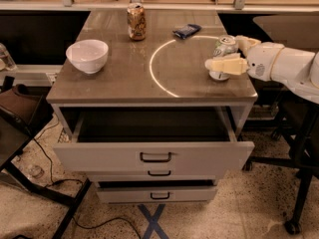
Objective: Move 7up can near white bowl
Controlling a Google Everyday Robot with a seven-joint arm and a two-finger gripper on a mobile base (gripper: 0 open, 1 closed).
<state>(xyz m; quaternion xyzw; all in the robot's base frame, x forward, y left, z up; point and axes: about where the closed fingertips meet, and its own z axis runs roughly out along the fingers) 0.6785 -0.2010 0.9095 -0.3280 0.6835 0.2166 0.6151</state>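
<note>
The 7up can (225,46), white and green with a silver top, stands near the right edge of the grey cabinet top (129,68). My gripper (224,52) reaches in from the right, open, with one finger (227,64) across the front of the can and the other behind it. The can is between the two fingers and still rests on the top. The white bowl (87,55) sits at the left side of the top, far from the can.
A gold-brown can (136,21) stands at the back centre, and a dark blue packet (187,31) lies to its right. A white arc (158,68) is marked on the top. The top drawer (154,143) stands pulled open below. A wheeled chair base is at the right.
</note>
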